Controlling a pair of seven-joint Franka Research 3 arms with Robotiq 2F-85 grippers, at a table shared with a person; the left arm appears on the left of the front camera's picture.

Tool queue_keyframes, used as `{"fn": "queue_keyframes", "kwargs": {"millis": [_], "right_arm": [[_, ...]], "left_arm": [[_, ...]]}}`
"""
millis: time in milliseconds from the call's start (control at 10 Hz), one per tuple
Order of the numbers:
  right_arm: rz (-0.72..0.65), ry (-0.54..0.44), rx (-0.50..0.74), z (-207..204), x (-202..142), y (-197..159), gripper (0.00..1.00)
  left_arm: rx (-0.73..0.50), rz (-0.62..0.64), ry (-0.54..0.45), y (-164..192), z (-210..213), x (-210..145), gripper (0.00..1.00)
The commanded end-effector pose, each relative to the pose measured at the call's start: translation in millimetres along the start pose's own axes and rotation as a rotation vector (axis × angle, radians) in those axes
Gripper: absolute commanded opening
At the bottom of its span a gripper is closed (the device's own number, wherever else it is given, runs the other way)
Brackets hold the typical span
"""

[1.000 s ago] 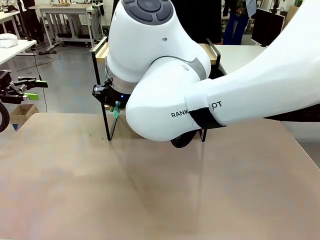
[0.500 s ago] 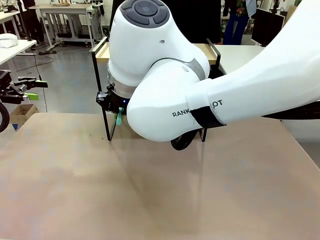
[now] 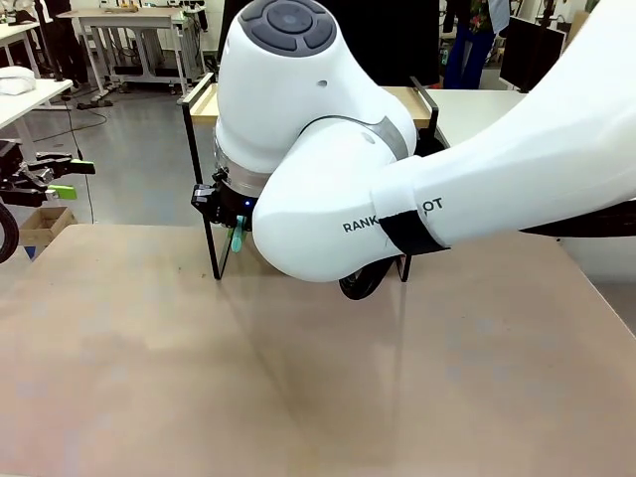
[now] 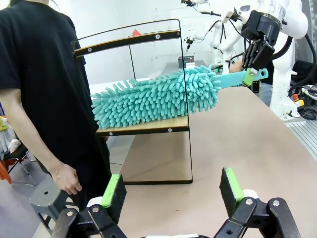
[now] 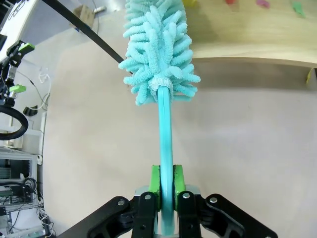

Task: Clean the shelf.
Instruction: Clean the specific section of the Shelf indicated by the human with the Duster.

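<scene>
The shelf (image 4: pixel 143 128) stands at the table's far edge, and my right arm covers most of the shelf (image 3: pixel 203 101) in the front view. A teal fluffy duster (image 4: pixel 158 96) lies along its lower wooden board. My right gripper (image 4: pixel 253 73) is shut on the duster's flat handle (image 5: pixel 165 129). In the right wrist view the right gripper (image 5: pixel 166 184) clamps the handle, and the duster head (image 5: pixel 158 44) rests against the board (image 5: pixel 247 42). My left gripper (image 4: pixel 171 191) is open with nothing between its fingers, off the table's left side, facing the shelf's end. The left gripper (image 3: pixel 72 177) hangs there.
A person in a black shirt (image 4: pixel 39 74) stands behind the shelf, one hand (image 4: pixel 67 178) hanging down. Small coloured bits (image 5: pixel 262 4) lie on the board. The brown tabletop (image 3: pixel 298 378) stretches bare in front of the shelf.
My right wrist has shifted slightly to the right at the shelf's left end, and the duster handle went with it. The left gripper has not moved.
</scene>
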State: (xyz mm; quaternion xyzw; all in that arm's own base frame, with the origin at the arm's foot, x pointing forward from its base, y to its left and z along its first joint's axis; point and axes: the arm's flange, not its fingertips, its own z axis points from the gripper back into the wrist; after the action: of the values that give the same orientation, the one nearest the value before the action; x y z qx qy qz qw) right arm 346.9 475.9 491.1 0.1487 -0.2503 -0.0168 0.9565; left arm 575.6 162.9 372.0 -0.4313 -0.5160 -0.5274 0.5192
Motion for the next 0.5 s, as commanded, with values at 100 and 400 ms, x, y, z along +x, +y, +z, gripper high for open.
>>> {"fn": "queue_keyframes", "kwargs": {"millis": [100,400], "right_arm": [[-0.035,-0.005,-0.042,1,4,-10,0.14],[-0.120,-0.027,-0.117,12,7,-30,0.14]], "left_arm": [[-0.008,-0.011,0.007,-2,0,3,1.00],[-0.008,-0.011,0.007,-2,0,3,1.00]]}}
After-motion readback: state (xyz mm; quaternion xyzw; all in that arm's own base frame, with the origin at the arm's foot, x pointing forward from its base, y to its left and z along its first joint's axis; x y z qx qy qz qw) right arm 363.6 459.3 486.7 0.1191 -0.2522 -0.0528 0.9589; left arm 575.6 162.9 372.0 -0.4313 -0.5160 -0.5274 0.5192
